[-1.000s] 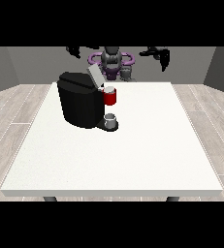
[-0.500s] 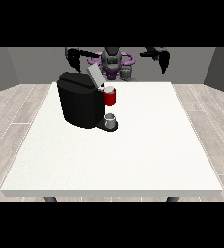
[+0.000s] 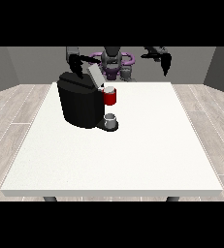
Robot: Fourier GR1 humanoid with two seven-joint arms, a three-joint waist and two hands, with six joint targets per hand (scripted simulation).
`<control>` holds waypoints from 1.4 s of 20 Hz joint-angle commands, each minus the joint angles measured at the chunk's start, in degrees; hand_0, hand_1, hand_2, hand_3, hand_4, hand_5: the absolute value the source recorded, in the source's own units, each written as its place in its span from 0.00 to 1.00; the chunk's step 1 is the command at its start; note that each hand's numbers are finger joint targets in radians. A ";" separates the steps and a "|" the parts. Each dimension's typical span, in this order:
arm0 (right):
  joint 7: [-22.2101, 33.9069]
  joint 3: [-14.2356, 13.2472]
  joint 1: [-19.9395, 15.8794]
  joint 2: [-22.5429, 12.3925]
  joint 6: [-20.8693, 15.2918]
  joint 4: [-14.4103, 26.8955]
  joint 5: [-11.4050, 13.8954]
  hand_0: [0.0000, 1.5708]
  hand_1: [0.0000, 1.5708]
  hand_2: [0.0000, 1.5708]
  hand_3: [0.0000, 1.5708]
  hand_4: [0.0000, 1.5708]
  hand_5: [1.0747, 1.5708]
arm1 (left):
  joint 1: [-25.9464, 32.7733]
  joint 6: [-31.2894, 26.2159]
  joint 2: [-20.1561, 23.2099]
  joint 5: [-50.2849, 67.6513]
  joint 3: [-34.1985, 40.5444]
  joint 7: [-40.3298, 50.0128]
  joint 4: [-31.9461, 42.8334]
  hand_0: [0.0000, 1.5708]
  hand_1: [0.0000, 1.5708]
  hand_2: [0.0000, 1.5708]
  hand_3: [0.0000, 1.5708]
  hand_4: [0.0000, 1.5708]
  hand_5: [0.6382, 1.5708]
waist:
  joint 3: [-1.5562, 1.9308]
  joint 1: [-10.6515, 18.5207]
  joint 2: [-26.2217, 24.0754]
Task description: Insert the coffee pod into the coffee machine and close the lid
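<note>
A black coffee machine (image 3: 80,102) stands on the white table (image 3: 133,145) at the left. Its grey lid (image 3: 94,76) is tilted up and open. A red head (image 3: 110,97) juts out at its front, with a pale coffee pod (image 3: 109,89) sitting on top. Under it a small grey cup (image 3: 110,120) stands on the machine's base. The hand at the view's left (image 3: 76,66) hangs above the machine's back, close behind the lid, fingers pointing down. The hand at the view's right (image 3: 165,61) is raised well away from the machine, fingers hanging relaxed.
The robot's purple and grey torso (image 3: 113,62) stands behind the table's far edge. Bare tabletop stretches to the right of the machine and towards the camera. Wooden floor surrounds the table.
The hand at the view's left has come down and inwards towards the raised lid. The hand at the view's right shifted slightly. Machine, pod and cup have not moved.
</note>
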 commanded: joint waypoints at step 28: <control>-0.25 2.53 -17.72 1.52 -1.04 10.57 7.33 0.00 0.00 0.00 0.00 0.00 1.00 | -0.59 3.14 3.28 3.11 -0.81 0.59 -3.19 0.00 0.00 0.00 0.00 0.02 1.00 | 0.11 0.76 6.54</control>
